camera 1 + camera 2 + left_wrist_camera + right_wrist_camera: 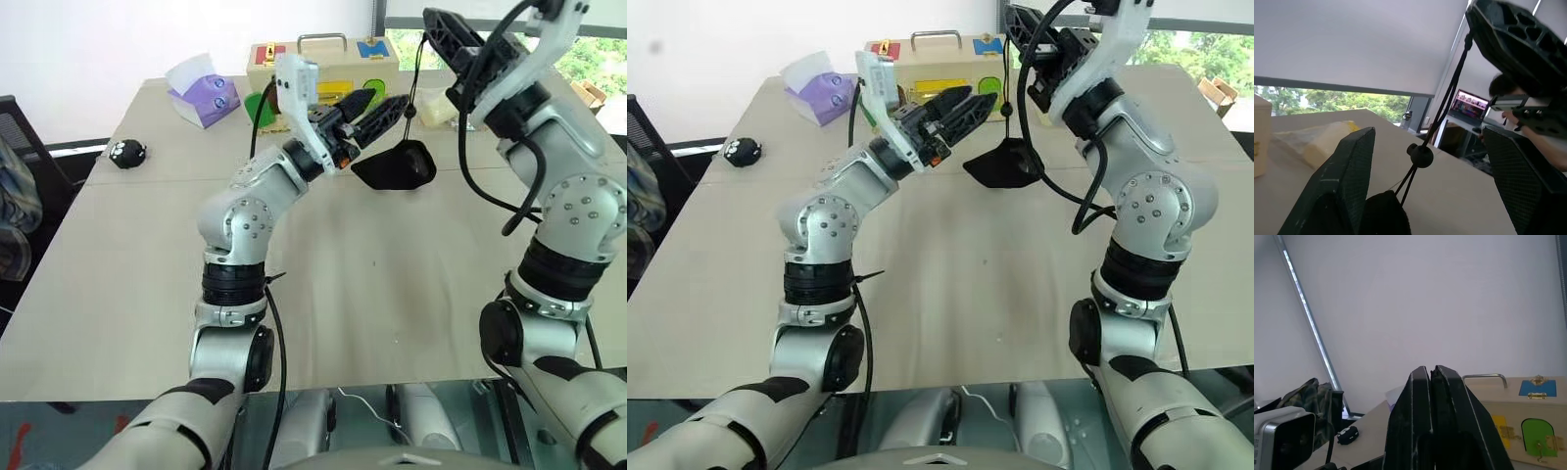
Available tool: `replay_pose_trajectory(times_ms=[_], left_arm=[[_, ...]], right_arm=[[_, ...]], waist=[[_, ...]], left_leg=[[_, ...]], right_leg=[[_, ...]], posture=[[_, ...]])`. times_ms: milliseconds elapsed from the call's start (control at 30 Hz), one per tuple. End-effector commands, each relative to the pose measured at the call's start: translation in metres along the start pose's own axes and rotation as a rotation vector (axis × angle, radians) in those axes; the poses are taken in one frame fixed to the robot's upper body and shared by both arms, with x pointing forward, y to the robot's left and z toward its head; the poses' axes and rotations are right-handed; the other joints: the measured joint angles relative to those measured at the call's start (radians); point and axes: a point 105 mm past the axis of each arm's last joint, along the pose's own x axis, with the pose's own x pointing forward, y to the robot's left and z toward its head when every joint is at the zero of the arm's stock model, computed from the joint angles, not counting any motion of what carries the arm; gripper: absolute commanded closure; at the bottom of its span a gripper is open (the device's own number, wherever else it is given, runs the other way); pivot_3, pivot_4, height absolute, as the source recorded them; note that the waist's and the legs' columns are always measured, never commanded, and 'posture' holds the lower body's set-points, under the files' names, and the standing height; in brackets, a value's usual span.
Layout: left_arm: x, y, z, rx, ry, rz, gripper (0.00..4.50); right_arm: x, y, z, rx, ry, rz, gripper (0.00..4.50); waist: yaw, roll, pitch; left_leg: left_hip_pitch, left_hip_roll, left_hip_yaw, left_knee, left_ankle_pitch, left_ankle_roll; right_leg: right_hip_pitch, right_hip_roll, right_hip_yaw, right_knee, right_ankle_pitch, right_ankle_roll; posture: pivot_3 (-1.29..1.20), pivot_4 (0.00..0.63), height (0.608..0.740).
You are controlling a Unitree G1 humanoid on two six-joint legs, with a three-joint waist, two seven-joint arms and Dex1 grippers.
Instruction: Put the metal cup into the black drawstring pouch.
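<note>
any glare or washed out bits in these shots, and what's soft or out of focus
Left eye view: the window behind the right gripper is bright, the trees pale. Left wrist view: its own fingers are near and soft-edged, the cord and toggle fairly crisp, the laptop screen behind blurred. Right wrist view: pale, featureless wall; a bright strip runs diagonally.

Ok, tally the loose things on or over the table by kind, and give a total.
Black drawstring pouch: 1
Wooden latch box: 1
Tissue pack: 1
Round black toy: 1
Clear bag with yellow contents: 1
Total: 5
</note>
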Motion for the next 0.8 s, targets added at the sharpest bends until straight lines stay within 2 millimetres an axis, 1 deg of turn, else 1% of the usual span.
replay_pose_trajectory(times_ms=[33, 100, 167, 267, 400, 433, 467, 500, 567, 633, 700, 800], left_arm=[[0.002, 0.003, 0.006, 0.088, -0.022, -0.003, 0.92], [0.006, -0.001, 0.003, 0.168, -0.004, -0.04, 0.92], [0.009, -0.002, 0.002, 0.189, -0.006, -0.055, 0.92], [0.012, -0.003, 0.004, 0.184, -0.032, -0.062, 0.92], [0.014, -0.005, 0.008, 0.119, -0.069, -0.082, 0.92], [0.014, -0.006, 0.007, 0.116, -0.068, -0.094, 1.29], [0.014, -0.008, 0.007, 0.106, -0.067, -0.106, 1.42], [0.013, -0.009, 0.006, 0.103, -0.066, -0.114, 1.64], [0.013, -0.01, 0.006, 0.101, -0.068, -0.122, 2.57], [0.013, -0.011, 0.007, 0.093, -0.071, -0.129, 3.3], [0.013, -0.011, 0.006, 0.086, -0.068, -0.131, 4.27], [0.011, -0.008, -0.008, 0.095, -0.016, -0.124, 4.29]], right_arm=[[0.005, 0.022, 0.017, -0.025, -0.046, 0.082, 4.5], [0.005, 0.026, 0.016, -0.024, -0.04, 0.1, 4.5], [0.005, 0.029, 0.016, -0.018, -0.039, 0.107, 4.5], [0.005, 0.033, 0.013, -0.013, -0.031, 0.12, 4.5], [0.005, 0.036, 0.008, -0.001, -0.016, 0.131, 4.5], [0.005, 0.037, 0.007, 0.001, -0.014, 0.132, 4.5], [0.005, 0.037, 0.006, 0.002, -0.012, 0.132, 4.5], [0.005, 0.038, 0.006, 0.003, -0.011, 0.132, 4.5], [0.005, 0.038, 0.006, 0.003, -0.011, 0.132, 4.5], [0.005, 0.038, 0.005, 0.005, -0.011, 0.128, 4.5], [0.006, 0.039, 0.005, 0.006, -0.011, 0.124, 4.5], [0.007, 0.036, 0.008, 0.012, -0.03, 0.1, 4.5]], waist=[[0.0, 0.0, 0.0], [0.001, 0.0, 0.0], [0.002, 0.0, 0.0], [0.002, 0.0, 0.0], [0.002, 0.0, 0.0], [0.001, 0.0, 0.0], [0.0, 0.0, 0.0], [-0.001, 0.0, 0.0], [0.0, 0.0, 0.0], [0.0, 0.0, 0.0], [0.0, 0.0, 0.0], [0.0, 0.0, 0.0]], left_leg=[[0.0, 0.0, 0.0, 0.0, 0.0, 0.0], [0.0, 0.0, 0.0, 0.0, 0.0, 0.0], [0.0, 0.0, 0.0, 0.0, 0.0, 0.0], [-0.001, 0.0, 0.0, 0.0, 0.0, 0.0], [-0.001, 0.0, -0.001, 0.0, 0.0, 0.0], [-0.001, 0.0, -0.001, 0.0, 0.0, 0.0], [-0.001, 0.0, -0.001, 0.0, 0.0, 0.0], [-0.001, 0.0, -0.001, 0.0, 0.0, 0.0], [-0.001, 0.0, -0.001, 0.0, 0.0, 0.0], [-0.001, 0.0, -0.001, 0.0, 0.0, 0.0], [-0.001, 0.0, -0.001, 0.0, 0.0, 0.0], [-0.001, 0.0, -0.001, 0.0, 0.0, 0.0]], right_leg=[[0.0, 0.0, 0.0, 0.0, 0.0, 0.0], [0.0, 0.0, 0.0, 0.0, 0.0, 0.0], [0.0, 0.0, -0.001, -0.001, 0.0, 0.0], [0.0, 0.0, -0.001, -0.001, 0.0, 0.0], [0.0, 0.0, -0.001, -0.001, 0.0, 0.0], [0.0, 0.0, -0.001, -0.001, 0.0, 0.0], [0.0, 0.0, -0.001, 0.0, 0.0, 0.0], [0.0, 0.0, -0.001, 0.0, 0.0, 0.0], [0.0, 0.0, -0.001, 0.0, 0.0, 0.0], [0.0, 0.0, -0.001, 0.0, 0.0, 0.0], [0.0, 0.0, -0.001, 0.0, 0.0, 0.0], [0.0, 0.0, -0.001, 0.0, 0.0, 0.0]], posture=[[0.0, 0.15, 0.71], [0.0, 0.15, 0.71], [0.0, 0.15, 0.71], [0.0, 0.15, 0.71], [0.0, 0.15, 0.71], [0.0, 0.15, 0.71], [0.0, 0.15, 0.71], [0.0, 0.15, 0.71], [0.0, 0.15, 0.71], [0.0, 0.15, 0.71], [0.0, 0.15, 0.71], [0.0, 0.15, 0.71]])
